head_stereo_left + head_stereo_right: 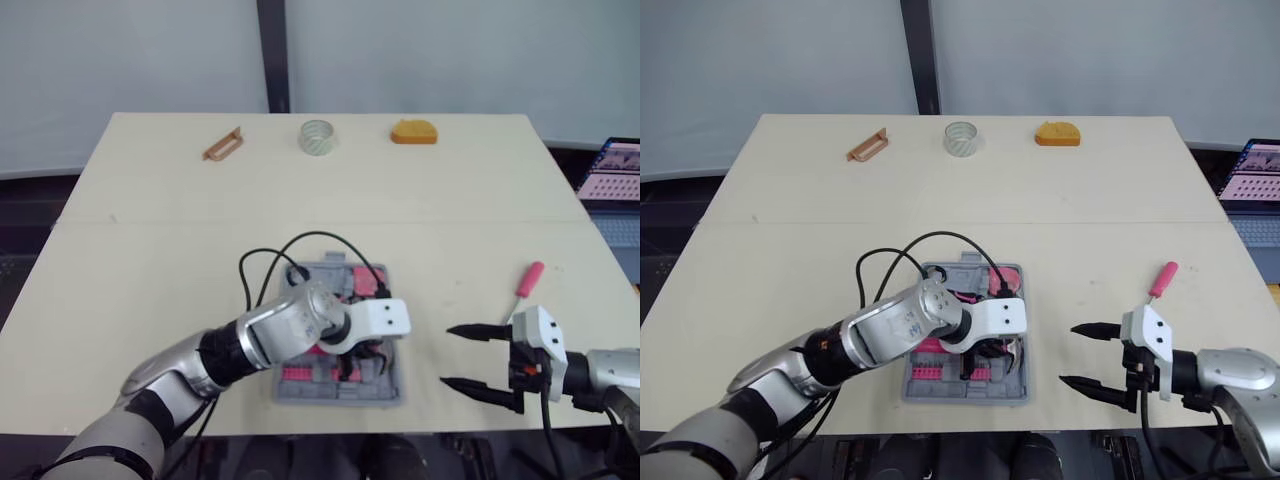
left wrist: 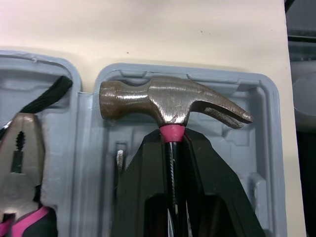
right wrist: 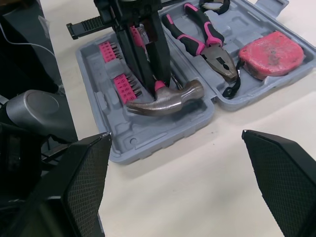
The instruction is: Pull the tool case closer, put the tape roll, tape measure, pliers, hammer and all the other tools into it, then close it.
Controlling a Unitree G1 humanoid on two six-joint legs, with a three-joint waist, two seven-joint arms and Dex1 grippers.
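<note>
Cream tabletop (image 1: 330, 200), grey wall (image 1: 450, 50) behind; left claw (image 2: 173, 143) grips hammer (image 2: 163, 101), right claw (image 1: 445, 355) spread.

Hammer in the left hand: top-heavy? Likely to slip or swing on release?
Likely head-heavy: the hammer has a bulky steel head on a thin shaft, so it could pivot head-down in a loose grip. The left hand clamps just under the head, which should limit swing. It looks rigid and sturdy, though the smooth shaft might slip.
</note>
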